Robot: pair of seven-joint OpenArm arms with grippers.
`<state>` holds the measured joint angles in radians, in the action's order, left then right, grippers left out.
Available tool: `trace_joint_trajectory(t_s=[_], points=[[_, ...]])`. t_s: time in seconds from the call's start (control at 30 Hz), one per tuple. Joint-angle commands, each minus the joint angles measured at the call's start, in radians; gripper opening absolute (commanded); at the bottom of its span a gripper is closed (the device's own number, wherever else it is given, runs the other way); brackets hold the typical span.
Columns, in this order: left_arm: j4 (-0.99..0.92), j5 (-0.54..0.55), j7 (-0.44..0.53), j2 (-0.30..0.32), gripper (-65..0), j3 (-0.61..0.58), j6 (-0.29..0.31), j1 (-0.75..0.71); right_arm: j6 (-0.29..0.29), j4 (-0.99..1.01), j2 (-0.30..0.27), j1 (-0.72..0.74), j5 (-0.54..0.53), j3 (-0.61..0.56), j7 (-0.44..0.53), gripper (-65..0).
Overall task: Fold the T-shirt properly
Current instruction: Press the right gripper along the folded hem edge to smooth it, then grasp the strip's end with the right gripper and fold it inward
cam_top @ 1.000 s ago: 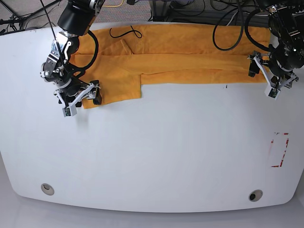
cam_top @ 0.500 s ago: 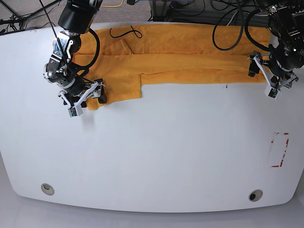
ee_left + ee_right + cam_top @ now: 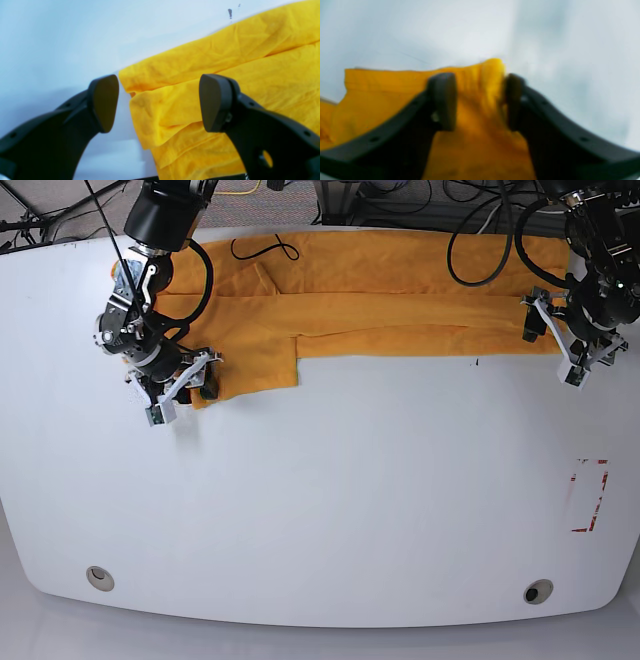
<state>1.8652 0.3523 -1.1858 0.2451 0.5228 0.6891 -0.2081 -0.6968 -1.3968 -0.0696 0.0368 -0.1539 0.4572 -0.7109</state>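
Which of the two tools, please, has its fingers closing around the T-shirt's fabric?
The right tool, at the sleeve corner of the T-shirt: a ridge of cloth bunches between its fingers. The left tool stands wide open over the hem corner, gripping nothing.

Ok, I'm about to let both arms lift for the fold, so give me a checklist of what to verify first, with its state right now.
1. Right gripper has T-shirt cloth between its fingers: ok.
2. Right jaws fully pinched: not yet, still closing.
3. Left gripper straddles the shirt's corner: ok.
4. Left gripper gripping cloth: not ok, jaws wide open.
5. Black cable off the shirt: not ok, it lies on the far edge.
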Motion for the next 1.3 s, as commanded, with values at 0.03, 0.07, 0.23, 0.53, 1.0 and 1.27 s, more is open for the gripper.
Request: trace_joint_trajectory(t_s=[0.03,0.07,0.23,0.53,1.0,1.27], points=[[0.012,0.004,0.014,0.015,-19.3,0.006,-0.001,0.005,-0.001,0.001,-0.006,0.002,0.026,-0.004,-0.046,-55.3],[0.012,0.004,0.014,0.015,-19.3,0.006,-0.001,0.005,-0.001,0.001,-0.006,0.002,0.026,-0.004,-0.046,-56.6],[0.012,0.004,0.014,0.015,-19.3,0.006,-0.003,0.005,-0.001,-0.029,-0.008,0.002,0.026,-0.004,-0.046,-61.4],[0.012,0.004,0.014,0.015,-19.3,0.004,-0.006,0.005,-0.001,-0.249,0.021,-0.045,-0.025,-0.002,-0.074,-65.0],[-0.060,0.004,0.014,0.015,-19.6,0.003,-0.006,0.006,-0.001,-0.422,-0.040,-0.166,-0.474,-0.002,-0.270,-65.0],[-0.063,0.004,0.014,0.017,-19.6,0.004,-0.006,0.006,-0.001,-0.425,-0.114,-0.295,-0.772,-0.010,-0.293,-65.0]])
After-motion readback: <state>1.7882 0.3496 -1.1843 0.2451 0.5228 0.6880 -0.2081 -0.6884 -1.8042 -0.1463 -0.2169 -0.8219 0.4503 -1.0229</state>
